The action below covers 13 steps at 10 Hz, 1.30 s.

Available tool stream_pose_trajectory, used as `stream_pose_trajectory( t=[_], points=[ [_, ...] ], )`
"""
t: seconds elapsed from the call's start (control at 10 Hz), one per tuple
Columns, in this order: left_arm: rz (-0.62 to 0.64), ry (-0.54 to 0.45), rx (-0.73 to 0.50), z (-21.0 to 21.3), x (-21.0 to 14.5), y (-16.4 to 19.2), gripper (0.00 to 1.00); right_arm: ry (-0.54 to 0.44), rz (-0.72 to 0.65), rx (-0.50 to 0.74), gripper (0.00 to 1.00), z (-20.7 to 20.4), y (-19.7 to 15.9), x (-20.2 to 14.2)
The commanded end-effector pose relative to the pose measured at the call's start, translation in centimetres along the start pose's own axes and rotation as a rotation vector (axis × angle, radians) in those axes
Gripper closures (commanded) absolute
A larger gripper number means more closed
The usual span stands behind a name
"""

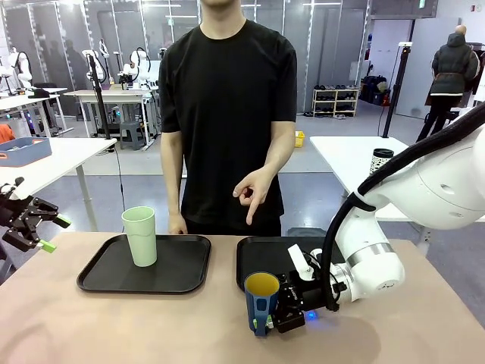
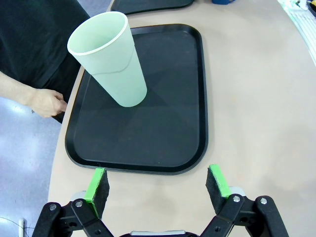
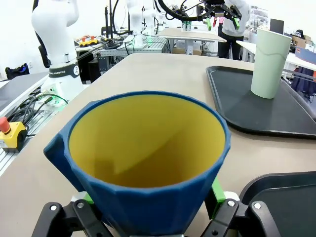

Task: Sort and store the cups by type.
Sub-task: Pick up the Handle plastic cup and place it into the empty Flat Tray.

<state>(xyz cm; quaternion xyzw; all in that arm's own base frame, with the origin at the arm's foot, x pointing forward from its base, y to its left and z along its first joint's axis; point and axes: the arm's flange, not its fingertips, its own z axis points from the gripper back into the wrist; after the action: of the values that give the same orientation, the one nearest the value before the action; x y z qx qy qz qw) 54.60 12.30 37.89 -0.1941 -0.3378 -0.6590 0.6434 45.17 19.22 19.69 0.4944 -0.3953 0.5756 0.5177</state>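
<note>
A tall pale green tumbler (image 1: pixel 140 236) stands upright on the left black tray (image 1: pixel 182 267); in the left wrist view the tumbler (image 2: pixel 109 58) sits toward the far end of that tray (image 2: pixel 168 128). My left gripper (image 1: pixel 36 225) hangs open at the table's left edge, away from the tray, its green pads (image 2: pixel 97 183) spread with nothing between them. My right gripper (image 1: pixel 274 309) is shut on the dark blue cup (image 1: pixel 261 301) with a yellow inside, held upright just above the table in front of the right tray (image 1: pixel 254 258). The blue cup (image 3: pixel 148 163) looms large in the right wrist view.
A person in a black shirt stands at the far side; one hand (image 1: pixel 252 192) hangs above the right tray, the other hand (image 2: pixel 47 102) rests at the table edge by the left tray. A white speckled cylinder (image 1: pixel 381 161) stands on a table behind.
</note>
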Motion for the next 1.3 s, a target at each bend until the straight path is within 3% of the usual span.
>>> stream_pose_trajectory(
  t=[0.0,0.1,0.4,0.5,0.6,0.9,1.2],
  points=[
    [-0.009,-0.028,0.006,0.1,0.1,0.2,0.00,-0.017,-0.011,-0.002,0.23,-0.4,-0.2,-0.1],
    [-0.009,-0.028,0.006,0.1,0.1,0.2,0.00,-0.013,-0.016,0.004,0.37,-0.3,-0.1,-0.2],
    [-0.009,-0.028,0.006,0.1,0.1,0.2,0.00,0.002,-0.015,0.015,0.60,0.1,0.3,-0.3],
    [-0.009,-0.028,0.006,0.1,0.1,0.2,0.00,0.067,-0.049,0.023,0.60,0.0,0.6,0.0],
    [-0.009,-0.028,0.006,0.1,0.1,0.2,0.00,0.003,-0.001,0.021,0.60,0.1,1.2,1.3],
    [-0.009,-0.028,0.006,0.1,0.1,0.2,0.00,0.029,0.042,-0.046,0.60,1.5,2.9,5.5],
    [-0.009,-0.028,0.006,0.1,0.1,0.2,0.00,0.027,0.060,-0.082,0.60,3.6,2.5,8.1]
  ],
)
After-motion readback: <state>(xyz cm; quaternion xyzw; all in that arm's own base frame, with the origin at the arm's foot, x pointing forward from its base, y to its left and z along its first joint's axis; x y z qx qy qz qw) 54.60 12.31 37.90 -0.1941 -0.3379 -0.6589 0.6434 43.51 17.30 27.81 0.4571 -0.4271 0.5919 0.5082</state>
